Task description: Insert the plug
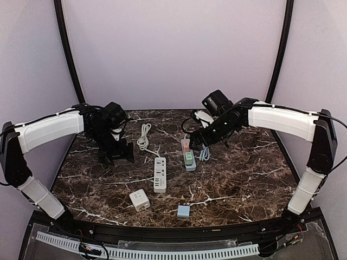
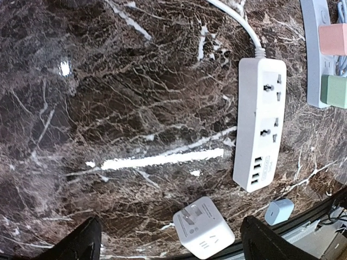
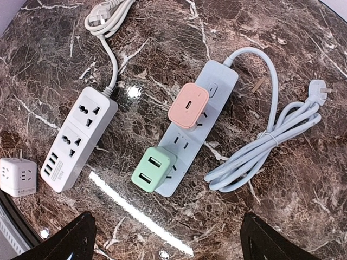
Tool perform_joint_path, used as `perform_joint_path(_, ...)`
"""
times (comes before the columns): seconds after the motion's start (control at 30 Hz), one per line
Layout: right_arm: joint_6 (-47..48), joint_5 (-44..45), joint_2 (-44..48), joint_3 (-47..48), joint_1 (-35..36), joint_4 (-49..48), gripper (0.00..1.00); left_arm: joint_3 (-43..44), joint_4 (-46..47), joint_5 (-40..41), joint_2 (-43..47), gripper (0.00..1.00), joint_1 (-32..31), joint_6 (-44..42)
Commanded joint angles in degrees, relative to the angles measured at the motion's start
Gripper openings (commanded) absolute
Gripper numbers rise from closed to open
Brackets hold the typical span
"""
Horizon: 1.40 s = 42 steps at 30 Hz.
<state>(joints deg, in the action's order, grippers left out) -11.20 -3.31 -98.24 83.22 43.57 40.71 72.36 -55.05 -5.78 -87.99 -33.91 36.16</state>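
Note:
A small pale blue plug [image 1: 184,210] lies loose near the table's front edge, also low right in the left wrist view [image 2: 275,211]. A white cube adapter [image 1: 139,200] lies on its side beside it, its prongs showing [image 2: 203,227]. The white power strip [image 1: 160,174] has free sockets [image 2: 259,130]. A pale blue power strip [image 3: 198,124] carries a pink plug [image 3: 188,105] and a green plug [image 3: 153,169]. My left gripper [image 1: 116,156] hangs open at the back left, holding nothing [image 2: 171,246]. My right gripper [image 1: 195,142] hovers open above the blue strip, also holding nothing [image 3: 165,244].
The white strip's cord [image 1: 144,135] coils toward the back. The blue strip's bundled cord [image 3: 271,141] lies to its right. The table's front edge [image 1: 179,225] runs just past the loose plug and cube.

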Motion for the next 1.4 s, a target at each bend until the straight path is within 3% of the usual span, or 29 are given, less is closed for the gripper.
perform_joint_path(0.0,0.83,-1.88,-2.13,-0.39,0.61,-3.05,0.92,-0.48,-4.53,-3.47,2.81,0.90,-2.43,10.39)
perform_joint_path(0.17,1.88,-2.61,-2.91,-1.09,0.64,-4.13,0.92,2.75,-9.86,-5.45,1.15,0.89,-8.65,14.46)
perform_joint_path(0.3,2.30,-2.54,-0.94,-4.67,0.63,-6.65,0.92,6.19,-12.35,-2.19,-0.68,0.88,-13.35,6.78)
perform_joint_path(0.4,2.76,-2.30,1.38,-7.47,0.64,-8.60,0.92,9.16,-12.83,9.72,-1.11,0.88,-16.47,-3.81)
perform_joint_path(0.53,4.17,-1.28,4.21,-9.20,0.61,-8.76,0.92,8.91,-6.02,15.77,0.08,0.88,-18.34,-20.48)
perform_joint_path(0.63,4.69,0.25,6.67,-9.85,0.63,-7.94,0.92,9.19,-5.03,11.81,-1.57,0.86,-18.57,-36.87)
perform_joint_path(0.77,4.02,1.81,9.48,-11.57,0.60,-6.42,0.93,12.72,-11.83,5.30,-7.05,0.82,-18.65,-47.51)
perform_joint_path(0.83,3.24,2.34,11.07,-13.16,0.64,-6.22,0.93,15.39,-16.46,1.38,-9.57,0.81,-18.65,-47.94)
perform_joint_path(1.0,0.86,3.12,14.61,-17.34,0.64,-6.28,0.93,16.26,-18.47,-3.68,-11.00,0.96,-19.60,-38.71)
perform_joint_path(1.2,0.56,4.22,16.14,-19.41,0.64,-6.21,0.93,9.37,-13.74,-4.25,-9.95,0.97,-22.91,-27.89)
perform_joint_path(1.37,2.56,4.78,15.68,-18.99,0.63,-5.74,0.94,5.34,-9.66,-3.30,-11.10,0.92,-25.19,-25.51)
